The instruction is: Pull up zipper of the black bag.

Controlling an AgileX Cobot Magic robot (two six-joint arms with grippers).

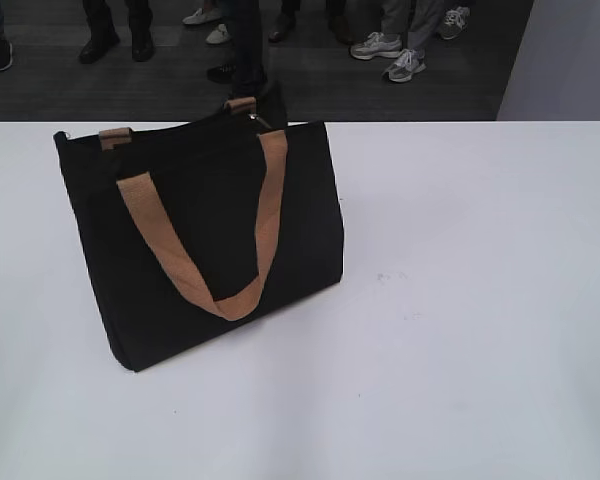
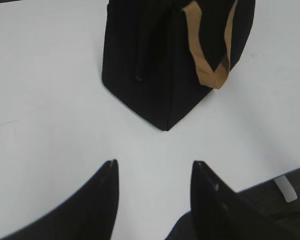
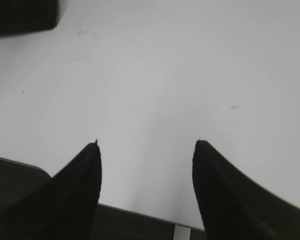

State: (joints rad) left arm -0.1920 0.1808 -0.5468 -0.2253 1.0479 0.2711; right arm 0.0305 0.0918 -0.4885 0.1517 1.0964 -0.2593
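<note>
On white table (image 1: 480, 300), black bag (image 1: 200, 240) upright, onlookers' shoes (image 1: 390, 55) behind, both arms' fingers apart, clear of it.

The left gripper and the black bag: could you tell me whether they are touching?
Apart. The left wrist view shows the open left gripper with bare white table between its fingertips and the black bag.

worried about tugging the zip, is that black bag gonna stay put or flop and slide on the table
The black bag stands upright unaided, so it is probably fairly stiff. Its base looks narrow in the left wrist view, so a sideways tug could tip it. The white table looks smooth, so it may slide. Neither the left gripper nor the right gripper touches it.
</note>
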